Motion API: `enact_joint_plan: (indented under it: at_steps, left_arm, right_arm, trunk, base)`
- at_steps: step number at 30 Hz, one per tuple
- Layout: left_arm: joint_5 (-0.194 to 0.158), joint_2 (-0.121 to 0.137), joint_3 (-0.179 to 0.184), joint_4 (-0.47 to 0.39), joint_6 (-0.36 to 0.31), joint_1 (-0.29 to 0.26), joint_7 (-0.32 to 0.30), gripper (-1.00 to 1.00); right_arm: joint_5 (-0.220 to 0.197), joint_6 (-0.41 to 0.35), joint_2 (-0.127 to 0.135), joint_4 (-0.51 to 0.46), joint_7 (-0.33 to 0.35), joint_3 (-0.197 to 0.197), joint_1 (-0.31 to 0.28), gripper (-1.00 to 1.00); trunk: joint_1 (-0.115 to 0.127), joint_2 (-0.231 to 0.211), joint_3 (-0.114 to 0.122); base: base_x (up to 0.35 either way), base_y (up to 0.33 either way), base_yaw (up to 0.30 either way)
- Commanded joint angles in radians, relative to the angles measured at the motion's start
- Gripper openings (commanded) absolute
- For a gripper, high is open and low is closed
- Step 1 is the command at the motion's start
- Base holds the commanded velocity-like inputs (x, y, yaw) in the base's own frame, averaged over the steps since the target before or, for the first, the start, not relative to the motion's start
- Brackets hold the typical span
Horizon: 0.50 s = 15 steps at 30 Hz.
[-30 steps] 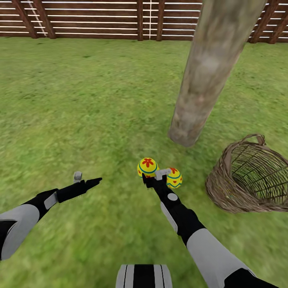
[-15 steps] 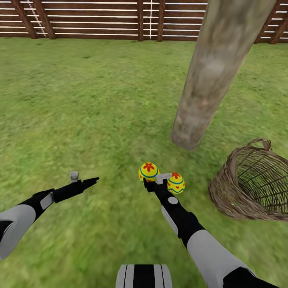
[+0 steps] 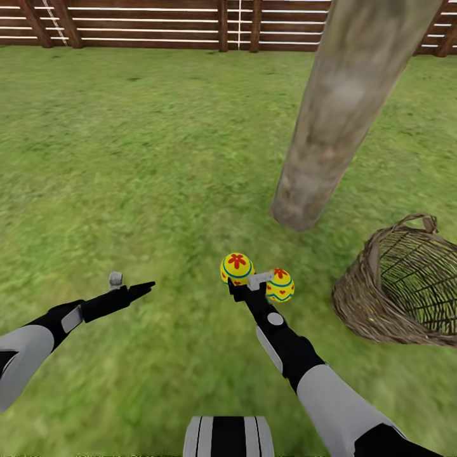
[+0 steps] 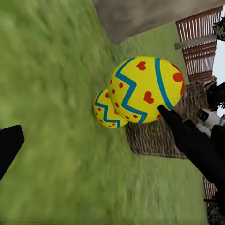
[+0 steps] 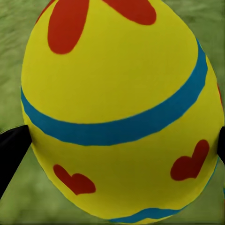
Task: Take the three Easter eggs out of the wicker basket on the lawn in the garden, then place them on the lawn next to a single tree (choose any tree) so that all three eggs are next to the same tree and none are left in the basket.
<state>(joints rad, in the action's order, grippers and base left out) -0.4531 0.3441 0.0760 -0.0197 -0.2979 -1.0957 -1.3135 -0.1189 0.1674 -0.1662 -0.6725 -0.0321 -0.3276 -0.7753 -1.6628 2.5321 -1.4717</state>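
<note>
Close beside the pale grey-brown tree trunk (image 3: 330, 127), the right gripper (image 3: 244, 287) clasps a yellow, blue-banded Easter egg (image 3: 237, 268) over the mottled green lawn (image 3: 127, 158); released carelessly, it could roll into its neighbouring egg (image 3: 280, 285).

Setting: fenced garden, outdoors, rendered in simulation; ground: mottled green lawn (image 3: 139, 158) running to the far edge; boundary: brown horizontal-slat wooden fence (image 3: 146, 25) with upright posts along that far edge; planting: thick pale grey-brown tree (image 3: 343, 120) trunk rising from the grass; furnishings: woven wicker basket (image 3: 374, 298) set on the lawn near the trunk.
</note>
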Motion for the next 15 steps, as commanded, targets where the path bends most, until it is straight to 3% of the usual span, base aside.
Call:
enact_joint_plan:
  at_steps: [1,10,15]
  left_arm:
    - [-0.009,0.000,0.007,-0.001,-0.011,0.000,-0.003,1.00]
    - [-0.009,0.000,0.007,0.000,-0.007,0.000,-0.008,1.00]
    - [-0.007,0.000,0.007,-0.001,-0.007,0.000,-0.101,1.00]
  right_arm:
    - [-0.010,0.004,0.001,0.002,-0.003,-0.005,-0.001,-1.00]
    - [-0.011,0.004,0.001,0.005,-0.003,-0.005,-0.001,-1.00]
    - [-0.012,0.004,0.001,0.005,-0.003,-0.005,-0.001,-1.00]
  trunk:
    - [0.000,0.001,-0.005]
    - [-0.004,0.003,-0.039]
    - [-0.006,0.004,-0.059]
  base:
    - [0.000,0.000,0.000]
    - [0.000,0.000,0.000]
    - [0.000,0.000,0.000]
